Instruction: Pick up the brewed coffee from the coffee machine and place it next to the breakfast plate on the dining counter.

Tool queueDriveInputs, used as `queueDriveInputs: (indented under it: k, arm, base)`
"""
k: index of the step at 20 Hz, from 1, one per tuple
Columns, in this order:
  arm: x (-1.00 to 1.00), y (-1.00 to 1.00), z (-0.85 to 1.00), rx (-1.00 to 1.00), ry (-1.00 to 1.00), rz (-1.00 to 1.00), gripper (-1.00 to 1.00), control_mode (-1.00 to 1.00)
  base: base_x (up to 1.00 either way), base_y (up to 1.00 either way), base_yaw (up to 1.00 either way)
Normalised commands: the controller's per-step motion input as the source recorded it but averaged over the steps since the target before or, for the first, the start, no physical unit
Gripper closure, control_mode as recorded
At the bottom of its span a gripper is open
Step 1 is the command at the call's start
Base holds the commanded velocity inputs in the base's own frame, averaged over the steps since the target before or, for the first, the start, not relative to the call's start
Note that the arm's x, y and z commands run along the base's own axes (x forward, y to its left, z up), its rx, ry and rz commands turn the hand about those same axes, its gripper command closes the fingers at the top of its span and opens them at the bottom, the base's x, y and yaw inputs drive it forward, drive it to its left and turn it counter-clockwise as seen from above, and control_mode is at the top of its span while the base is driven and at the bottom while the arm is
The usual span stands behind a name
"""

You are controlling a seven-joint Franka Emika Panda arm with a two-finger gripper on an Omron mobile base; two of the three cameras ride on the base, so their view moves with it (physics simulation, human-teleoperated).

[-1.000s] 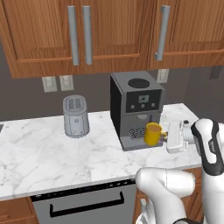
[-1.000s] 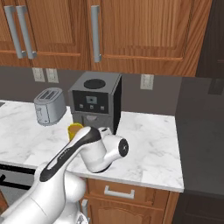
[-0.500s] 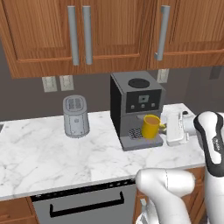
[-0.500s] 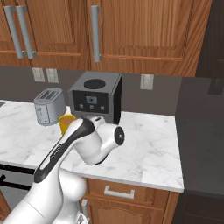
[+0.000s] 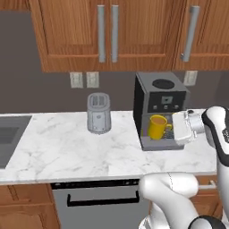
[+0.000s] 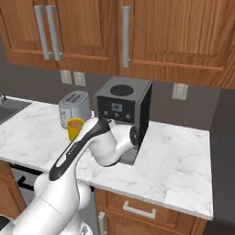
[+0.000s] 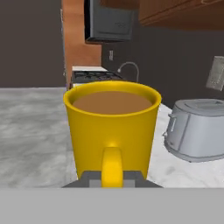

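White marble worktop (image 5: 67,147) with silver toaster (image 5: 99,113) and coffee machine (image 5: 161,96) on it.

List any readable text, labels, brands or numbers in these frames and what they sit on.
None readable.
Coffee machine: its front panel has a small display and buttons, too small and blurred to read.
Yellow mug: plain, no print.
Toaster: no marking visible.
Wall outlets: blank plates.
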Motion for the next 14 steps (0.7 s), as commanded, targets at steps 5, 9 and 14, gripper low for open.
queueDriveInputs:
  k: [5, 9, 14]
  arm:
    - [0.00, 0.00, 0.00, 0.00, 0.00, 0.00, 1.00, 1.00]
    - [0.00, 0.00, 0.00, 0.00, 0.00, 0.00, 1.00, 1.00]
    - [0.00, 0.00, 0.00, 0.00, 0.00, 0.00, 1.00, 1.00]
  base:
    - [-0.41, 0.89, 0.71]
    - [-0.30, 1.00, 0.77]
    - [-0.13, 0.98, 0.73]
